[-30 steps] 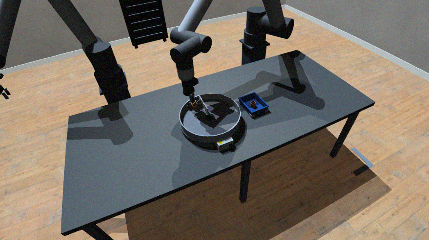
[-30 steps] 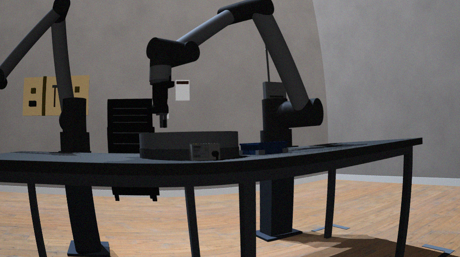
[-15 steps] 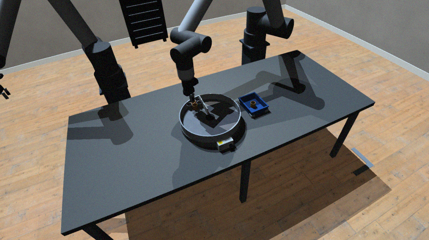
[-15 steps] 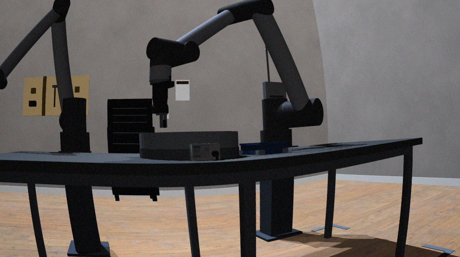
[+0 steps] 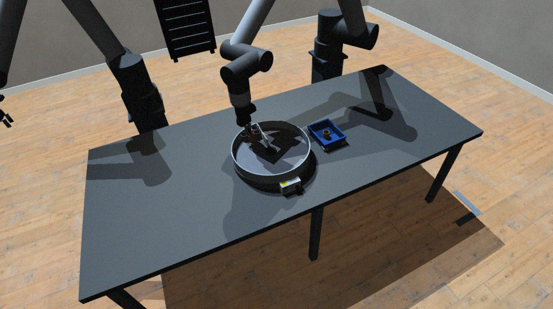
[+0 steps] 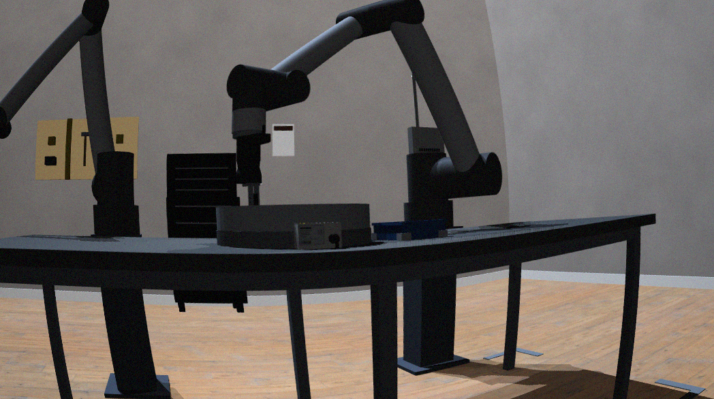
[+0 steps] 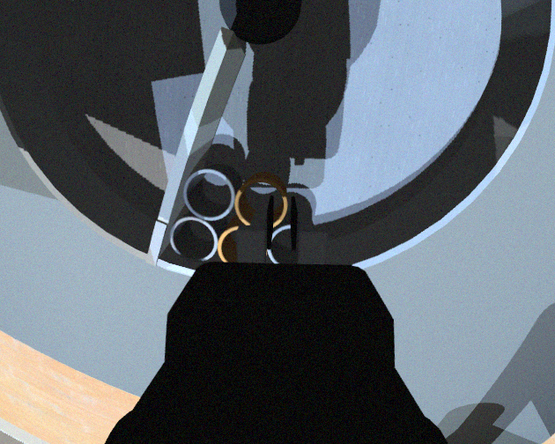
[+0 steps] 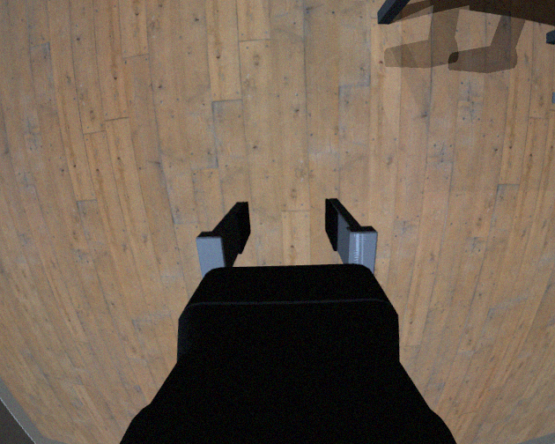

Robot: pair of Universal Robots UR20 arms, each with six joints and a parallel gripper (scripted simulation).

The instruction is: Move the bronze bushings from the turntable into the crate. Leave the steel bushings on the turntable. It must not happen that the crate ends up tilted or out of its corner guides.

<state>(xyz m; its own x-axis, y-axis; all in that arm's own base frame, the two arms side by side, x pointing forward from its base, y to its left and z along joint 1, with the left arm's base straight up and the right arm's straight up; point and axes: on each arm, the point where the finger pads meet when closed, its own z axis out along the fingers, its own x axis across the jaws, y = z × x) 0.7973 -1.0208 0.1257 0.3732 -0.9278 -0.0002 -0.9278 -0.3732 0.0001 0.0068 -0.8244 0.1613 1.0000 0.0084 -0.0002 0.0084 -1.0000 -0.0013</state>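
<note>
Currently, the left claw is partly open above the turntable, where two bronze bushings stand among steel bushings. One bronze bushing is inside the crate. The right claw is wide open.

No lettering can be read anywhere. A yellow label is stuck on the pale control box at the turntable, and in the exterior view the box's front bears small dark print, too small to read. A white sheet with a dark red band across its top is on the wall; any wording on it is illegible.
</note>
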